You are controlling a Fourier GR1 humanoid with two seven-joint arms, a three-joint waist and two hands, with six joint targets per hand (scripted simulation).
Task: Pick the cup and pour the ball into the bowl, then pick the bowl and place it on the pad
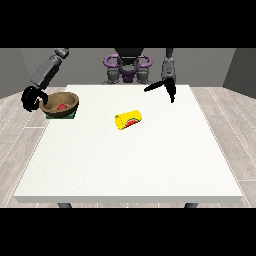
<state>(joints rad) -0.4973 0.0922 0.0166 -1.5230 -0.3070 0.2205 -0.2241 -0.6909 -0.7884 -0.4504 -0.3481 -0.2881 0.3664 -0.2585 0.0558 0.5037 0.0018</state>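
Cup (129, 120) toppled mid-table; bowl (59, 103) on pad (71, 115) (far-left edge).

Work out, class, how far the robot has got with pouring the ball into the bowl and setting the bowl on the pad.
Done: the yellow cup lies tipped on the table, and a red ball sits in the brown bowl. The bowl rests on the green pad. In hand: the hand at the view's left curls at the bowl's rim. Left: seemingly only letting go.
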